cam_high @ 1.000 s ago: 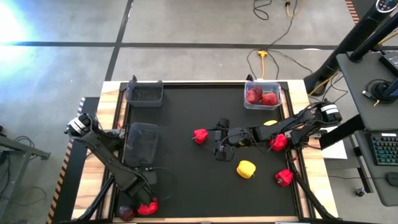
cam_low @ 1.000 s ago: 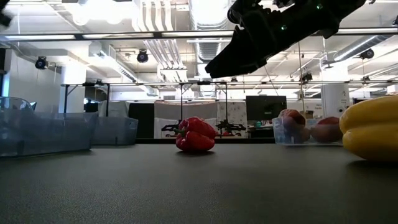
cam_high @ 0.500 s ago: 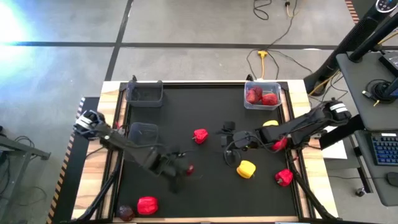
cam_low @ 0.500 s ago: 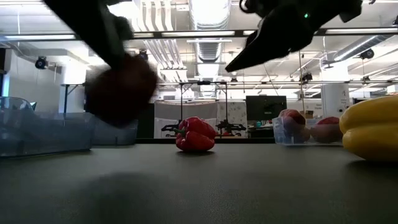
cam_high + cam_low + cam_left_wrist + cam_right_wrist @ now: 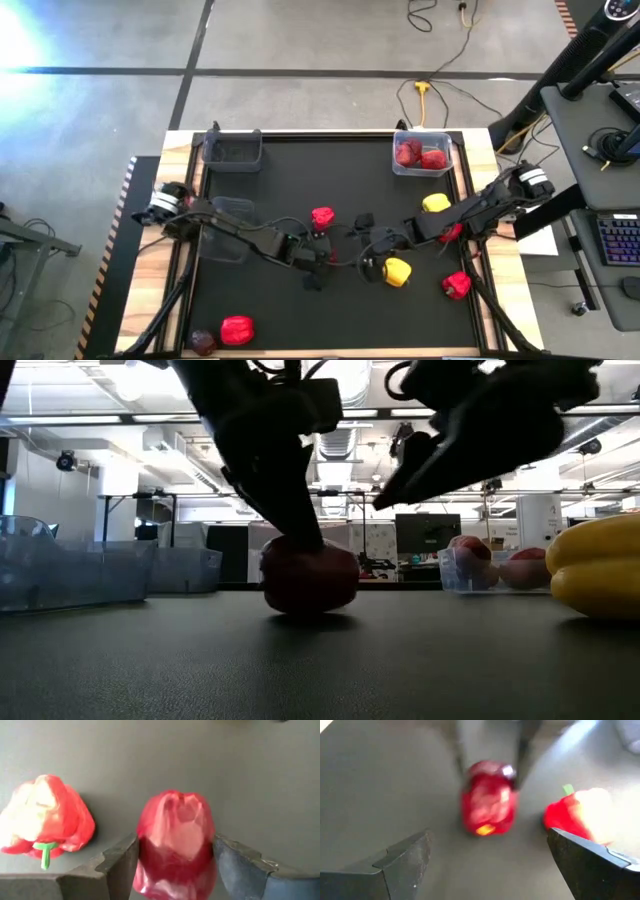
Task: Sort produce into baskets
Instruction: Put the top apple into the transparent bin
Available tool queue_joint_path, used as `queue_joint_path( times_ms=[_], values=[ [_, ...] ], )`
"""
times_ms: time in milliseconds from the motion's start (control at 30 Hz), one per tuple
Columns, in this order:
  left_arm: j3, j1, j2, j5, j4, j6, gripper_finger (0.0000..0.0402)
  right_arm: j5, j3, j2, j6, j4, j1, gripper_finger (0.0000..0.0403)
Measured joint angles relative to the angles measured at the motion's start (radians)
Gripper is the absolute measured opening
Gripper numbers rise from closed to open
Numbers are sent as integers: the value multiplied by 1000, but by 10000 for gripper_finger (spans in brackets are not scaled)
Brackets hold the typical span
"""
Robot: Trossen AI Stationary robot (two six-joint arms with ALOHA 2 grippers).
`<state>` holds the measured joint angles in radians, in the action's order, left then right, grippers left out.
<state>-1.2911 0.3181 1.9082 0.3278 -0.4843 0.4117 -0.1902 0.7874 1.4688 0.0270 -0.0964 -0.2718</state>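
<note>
Glossy maroon fruit (image 5: 176,842) between left gripper (image 5: 172,862) jaws.

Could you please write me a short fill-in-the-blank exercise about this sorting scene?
1. The left gripper holds a dark ___ fruit.
2. That fruit rests on the ___.
3. The clear basket holds ___ fruits.
4. The right gripper is ___.

Missing words: red; table; two; open

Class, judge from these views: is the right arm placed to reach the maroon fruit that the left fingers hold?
Probably yes. The right gripper is open and faces the maroon fruit with bare mat between, but the left fingers flank it, so a grab risks a clash.
</note>
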Motion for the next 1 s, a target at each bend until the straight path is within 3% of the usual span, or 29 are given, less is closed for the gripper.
queue_joint_path(
  times_ms=[167, 467, 800, 1000],
  values=[
    [-42, 17, 18, 14, -6, -41, 231, 39, 9, 74, 17, -102, 10, 384],
    [-11, 20, -17, 75, -3, -60, 231, 33, 84, 255, -9, -208, 22, 384],
    [-2, 24, -27, 103, -4, -57, 232, -28, 195, 405, -103, -201, 30, 384],
    [-1, 55, -93, 125, -79, -46, 232, -48, 223, 439, -107, -203, 35, 373]
  ],
)
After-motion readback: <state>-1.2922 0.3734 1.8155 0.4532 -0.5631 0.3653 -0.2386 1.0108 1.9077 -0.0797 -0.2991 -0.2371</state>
